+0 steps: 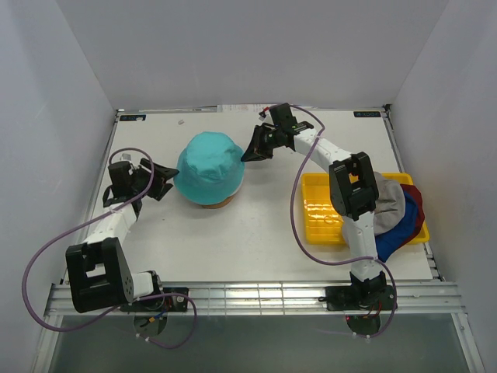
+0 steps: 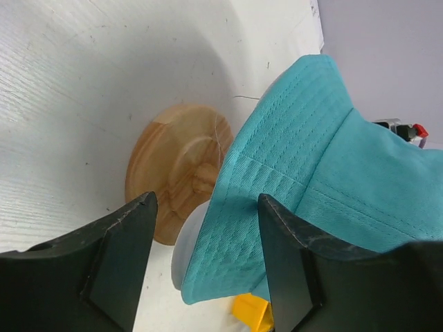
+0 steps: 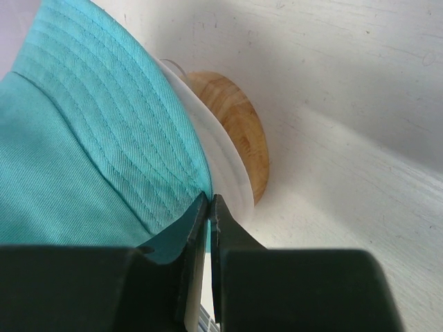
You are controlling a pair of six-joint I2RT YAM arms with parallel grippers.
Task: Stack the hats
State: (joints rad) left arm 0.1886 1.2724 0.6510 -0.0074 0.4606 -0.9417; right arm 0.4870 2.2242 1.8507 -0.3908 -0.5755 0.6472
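Left gripper [image 1: 166, 182] spread wide, just beside the brim of the soft teal fabric bucket hat [image 1: 208, 165]; right gripper [image 1: 248, 154] pressed together at its opposite edge.

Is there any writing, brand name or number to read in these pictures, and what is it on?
No text can be read in any view.
left dark label, far corner of the table: too small to read.
right dark label, other far corner: too small to read.
teal hat and yellow tray: no writing shows.
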